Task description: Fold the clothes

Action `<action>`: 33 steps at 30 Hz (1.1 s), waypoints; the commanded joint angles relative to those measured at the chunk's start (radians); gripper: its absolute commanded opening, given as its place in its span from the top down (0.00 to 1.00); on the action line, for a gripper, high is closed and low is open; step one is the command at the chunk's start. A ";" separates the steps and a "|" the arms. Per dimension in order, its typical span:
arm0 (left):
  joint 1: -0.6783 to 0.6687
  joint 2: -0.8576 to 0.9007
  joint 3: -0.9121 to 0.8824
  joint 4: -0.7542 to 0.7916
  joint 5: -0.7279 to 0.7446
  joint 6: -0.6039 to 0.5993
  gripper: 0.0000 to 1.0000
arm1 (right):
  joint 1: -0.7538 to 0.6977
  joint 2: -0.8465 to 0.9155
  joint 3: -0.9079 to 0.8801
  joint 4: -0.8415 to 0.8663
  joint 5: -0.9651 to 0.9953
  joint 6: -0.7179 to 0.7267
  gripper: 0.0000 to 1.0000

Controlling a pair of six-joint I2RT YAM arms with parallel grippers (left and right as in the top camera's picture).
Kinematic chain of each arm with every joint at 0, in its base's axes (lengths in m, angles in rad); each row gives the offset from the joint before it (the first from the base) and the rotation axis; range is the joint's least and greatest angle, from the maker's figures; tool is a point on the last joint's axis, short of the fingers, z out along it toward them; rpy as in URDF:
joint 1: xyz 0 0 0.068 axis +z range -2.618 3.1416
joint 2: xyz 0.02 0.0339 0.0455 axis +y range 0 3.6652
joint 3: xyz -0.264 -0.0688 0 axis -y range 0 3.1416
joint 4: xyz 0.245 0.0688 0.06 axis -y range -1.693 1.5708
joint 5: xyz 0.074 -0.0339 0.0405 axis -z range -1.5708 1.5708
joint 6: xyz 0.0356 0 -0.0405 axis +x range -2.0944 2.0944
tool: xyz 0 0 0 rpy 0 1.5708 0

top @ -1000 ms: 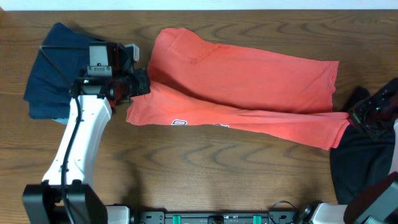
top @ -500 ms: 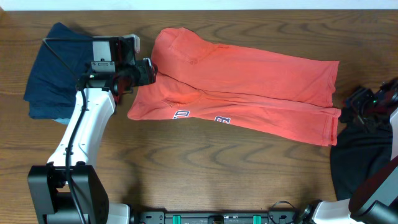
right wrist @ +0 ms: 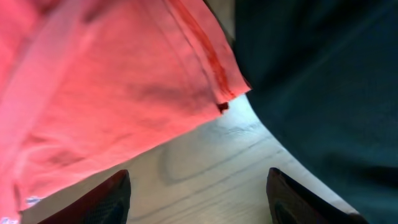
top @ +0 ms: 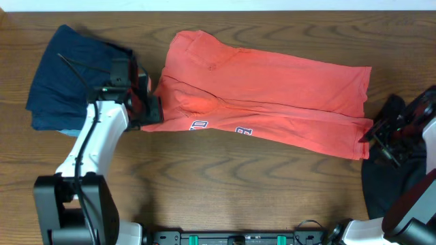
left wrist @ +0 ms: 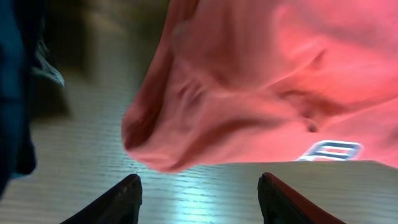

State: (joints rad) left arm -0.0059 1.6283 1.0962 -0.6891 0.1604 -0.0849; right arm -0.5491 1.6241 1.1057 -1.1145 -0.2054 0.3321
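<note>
1 coral T-shirt (top: 272,88) — flat on table (top: 238,184)

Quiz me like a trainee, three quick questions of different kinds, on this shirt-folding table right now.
1. True or false: the left gripper is clamped on the coral-red short-sleeved cloth T-shirt.
2. What colour is the cloth garment lying to the left of the T-shirt? A navy, B yellow, C white.
3. Fill in: the right gripper, by the T-shirt's hem corner, stands ____.
Key: 1 false; 2 A; 3 open.

Overhead looks straight down; wrist views (close, low) share the T-shirt (top: 272,88).
</note>
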 commanded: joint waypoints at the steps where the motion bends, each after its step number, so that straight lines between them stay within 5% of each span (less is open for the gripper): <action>1: 0.009 0.058 -0.052 0.050 -0.088 0.013 0.39 | 0.008 0.003 -0.080 0.054 0.012 -0.018 0.33; 7: 0.011 0.159 -0.056 0.199 -0.134 0.013 0.40 | 0.007 0.003 -0.181 0.178 -0.155 -0.121 0.31; 8: 0.011 0.169 -0.056 0.202 -0.128 0.013 0.48 | 0.007 0.003 -0.187 0.180 -0.154 -0.121 0.31; 10: 0.011 0.179 -0.056 0.189 -0.127 0.013 0.87 | 0.007 0.003 -0.195 0.180 -0.149 -0.121 0.31; 11: 0.012 0.179 -0.056 0.177 -0.128 0.013 0.94 | 0.007 0.003 -0.198 0.180 -0.135 -0.120 0.31; 20: 0.071 0.136 -0.051 0.117 -0.123 -0.014 0.94 | 0.007 0.004 -0.261 0.306 -0.008 0.004 0.36; 28: 0.080 0.068 -0.051 0.089 -0.124 -0.018 0.94 | 0.007 0.004 -0.334 0.426 -0.103 0.011 0.93; 33: 0.099 0.008 -0.051 0.044 -0.124 -0.026 0.94 | -0.010 -0.005 -0.275 0.342 -0.112 0.000 0.99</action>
State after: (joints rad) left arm 0.0734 1.6764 1.0412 -0.6281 0.0525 -0.0895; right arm -0.5495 1.6234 0.7918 -0.7399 -0.2924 0.3328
